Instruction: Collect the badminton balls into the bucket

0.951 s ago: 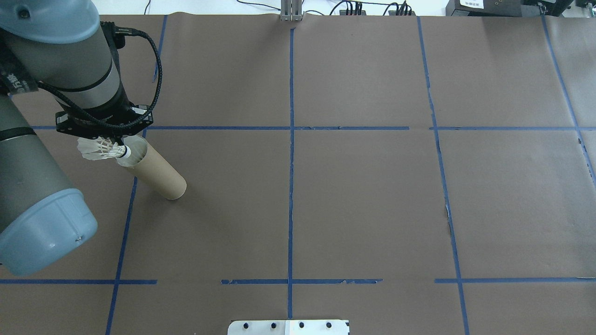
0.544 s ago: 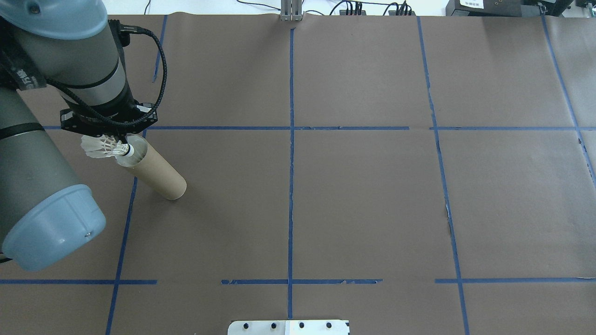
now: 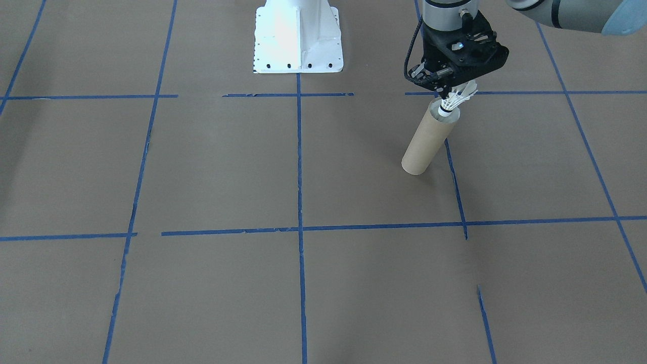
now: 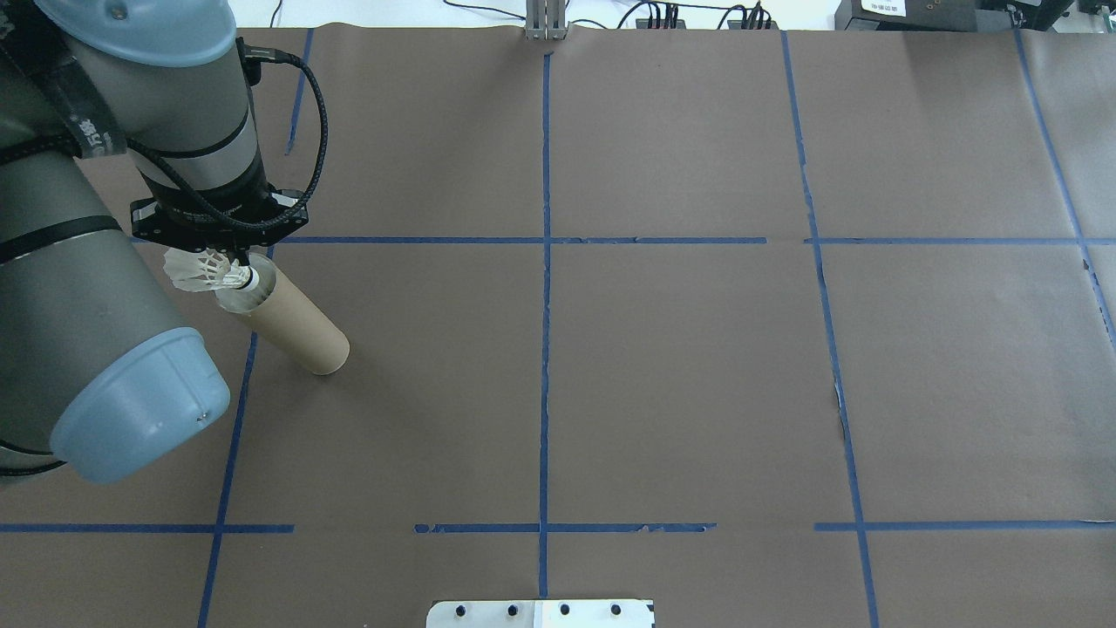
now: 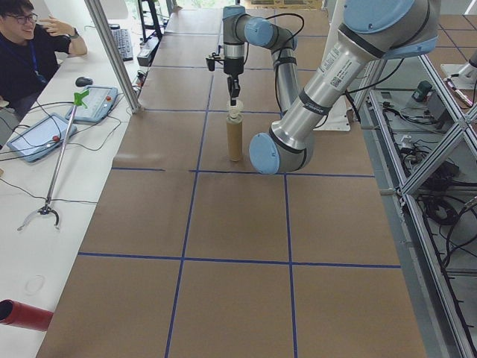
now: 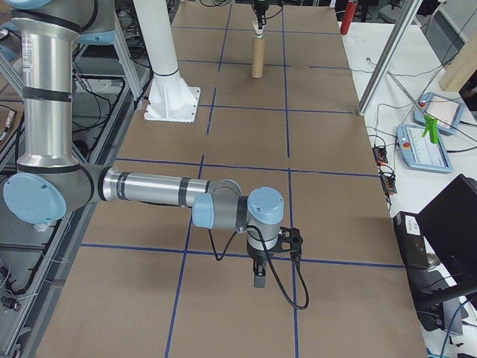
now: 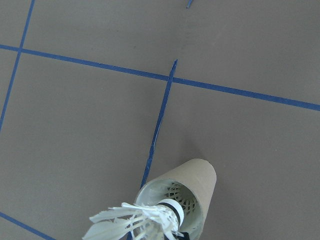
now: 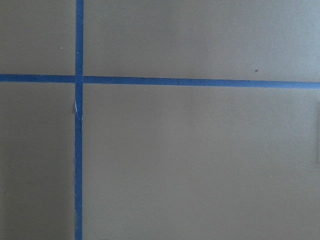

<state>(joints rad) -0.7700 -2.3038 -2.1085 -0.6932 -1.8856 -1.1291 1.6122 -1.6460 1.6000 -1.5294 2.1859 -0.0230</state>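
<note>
The bucket (image 3: 429,139) is a brown cardboard tube standing upright on the paper-covered table, also seen from overhead (image 4: 292,327). My left gripper (image 3: 451,90) hangs directly above its mouth, shut on the feathers of a white badminton ball (image 3: 453,101). The ball's cork tip points down at the mouth. In the left wrist view the held ball (image 7: 142,222) sits at the rim of the bucket (image 7: 200,175), with white feather mesh visible inside. My right gripper (image 6: 258,280) shows only in the exterior right view, low over bare table; I cannot tell its state.
The white robot base (image 3: 298,38) stands at the table's robot side. Blue tape lines grid the brown paper. A person (image 5: 30,45) sits at a side bench with tablets, a grabber tool and a red tube (image 5: 26,313).
My left arm has shifted right in the overhead view, carrying the badminton ball with it. Its cork tip now lies further over the bucket's mouth. The bucket has not moved.
</note>
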